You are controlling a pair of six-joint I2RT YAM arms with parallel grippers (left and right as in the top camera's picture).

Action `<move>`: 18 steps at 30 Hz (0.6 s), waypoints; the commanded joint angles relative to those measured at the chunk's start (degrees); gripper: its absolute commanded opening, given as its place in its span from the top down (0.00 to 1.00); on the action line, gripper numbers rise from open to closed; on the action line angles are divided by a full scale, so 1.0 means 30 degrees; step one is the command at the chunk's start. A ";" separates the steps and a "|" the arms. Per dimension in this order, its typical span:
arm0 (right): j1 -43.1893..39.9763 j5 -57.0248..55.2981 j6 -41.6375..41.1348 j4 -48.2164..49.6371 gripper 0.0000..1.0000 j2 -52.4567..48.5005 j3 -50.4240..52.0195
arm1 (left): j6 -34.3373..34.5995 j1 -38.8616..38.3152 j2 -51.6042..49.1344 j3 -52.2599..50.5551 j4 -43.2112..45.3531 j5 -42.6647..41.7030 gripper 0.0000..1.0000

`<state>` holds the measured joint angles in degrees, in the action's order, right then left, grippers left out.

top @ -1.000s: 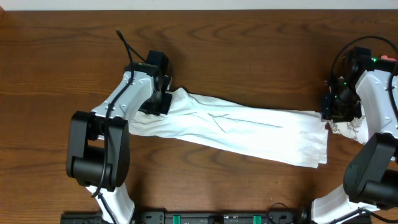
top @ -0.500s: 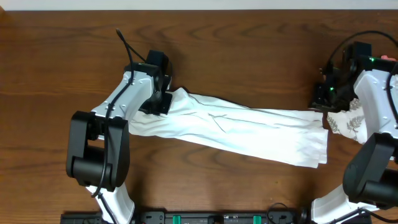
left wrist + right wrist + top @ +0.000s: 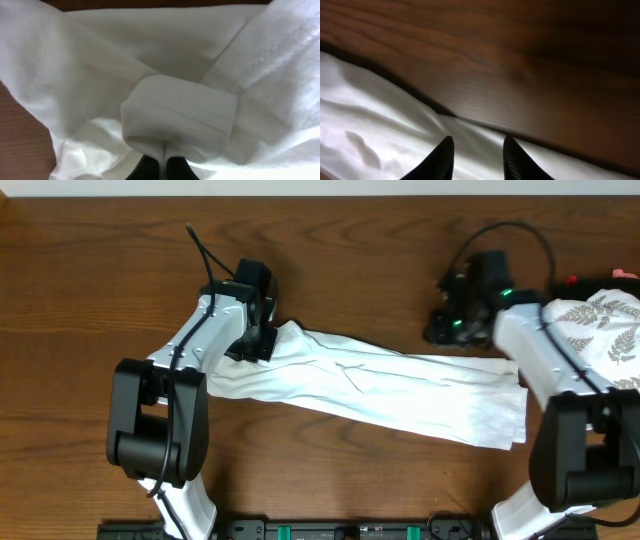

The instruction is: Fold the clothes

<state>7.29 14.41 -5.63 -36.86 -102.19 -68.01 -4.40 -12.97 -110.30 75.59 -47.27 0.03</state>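
Cloth in a long white band: the T-shirt lies slantwise across the middle of the wooden table, running from upper left to lower right of the overhead view. The left gripper pinches a folded wad at the band's left end, apparently anchoring it so the length lies straight. The right gripper, jaws parted and empty, hangs over the band's upper edge toward the right, seemingly lining up a fresh hold. A leaf-print cloth sits at far right.

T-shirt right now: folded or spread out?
Folded, partly: the T-shirt lies as a long narrow band across the table, layers doubled over. The left gripper is shut on its left end.
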 commanded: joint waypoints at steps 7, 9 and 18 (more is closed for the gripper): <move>0.1982 -0.0787 -0.2543 0.3381 0.69 -0.0481 0.2266 | 0.0233 0.0015 -0.0204 -0.0058 0.0007 0.0211 0.94; 0.2106 -0.0699 -0.2550 0.2958 0.69 -0.0481 0.2266 | 0.0233 0.0015 -0.0204 -0.0058 0.0007 0.0211 0.94; 0.2710 -0.0430 -0.2528 -0.0867 0.71 -0.0488 0.2339 | 0.0233 0.0015 -0.0204 -0.0058 0.0007 0.0211 0.94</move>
<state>14.26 12.71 -12.45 -37.67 -103.07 -61.25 -4.40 -12.97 -110.30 75.59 -47.27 0.03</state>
